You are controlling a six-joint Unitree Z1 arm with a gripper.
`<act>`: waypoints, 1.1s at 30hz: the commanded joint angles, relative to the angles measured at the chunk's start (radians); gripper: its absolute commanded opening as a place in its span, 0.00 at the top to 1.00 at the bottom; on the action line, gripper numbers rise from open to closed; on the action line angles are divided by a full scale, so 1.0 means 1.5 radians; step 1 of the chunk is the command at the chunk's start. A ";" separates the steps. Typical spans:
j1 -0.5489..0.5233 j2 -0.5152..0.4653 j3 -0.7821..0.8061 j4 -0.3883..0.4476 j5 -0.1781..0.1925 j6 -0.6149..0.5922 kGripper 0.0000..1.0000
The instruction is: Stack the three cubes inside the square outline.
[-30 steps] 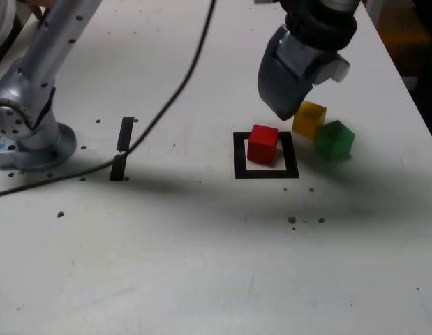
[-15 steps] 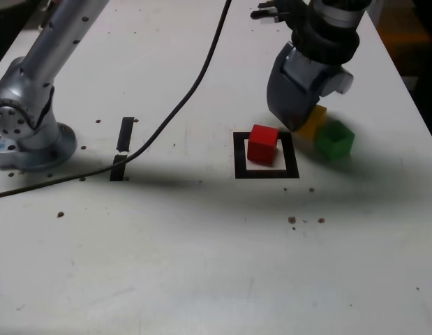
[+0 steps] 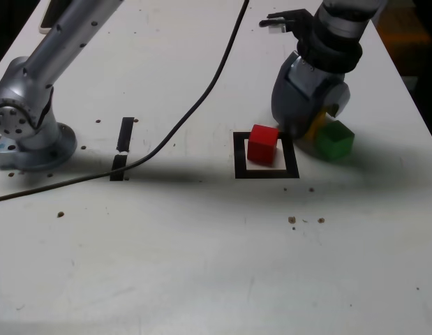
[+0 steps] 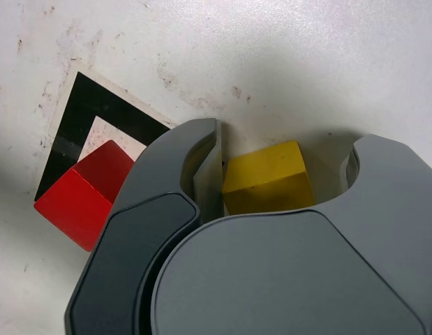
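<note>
Green cube (image 3: pixel 334 139) just beside pincer (image 3: pixel 308 130)

Lab-style robot bench: arm base (image 3: pixel 27 136) bolted to scuffed white table (image 3: pixel 202 265), black tape marks (image 3: pixel 122 148), loose cable (image 3: pixel 195 105).

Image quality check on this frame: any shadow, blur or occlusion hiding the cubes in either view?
Exterior view: soft overall, the gripper hides most of the yellow cube; the red cube and green cube are clear. Wrist view: the gripper body fills the foreground, its shadow surrounds the yellow cube; green cube not in view.
</note>
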 commanded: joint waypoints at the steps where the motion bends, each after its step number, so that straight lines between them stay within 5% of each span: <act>1: 0.001 0.002 -0.005 0.002 0.003 0.008 0.36; 13: 0.005 -0.001 -0.018 0.014 0.002 0.066 0.60; 20: 0.014 0.005 -0.075 0.079 0.009 0.093 0.79; 29: 0.030 -0.006 -0.126 0.140 0.018 0.148 0.88; 33: 0.029 -0.026 -0.125 0.145 0.039 0.149 0.74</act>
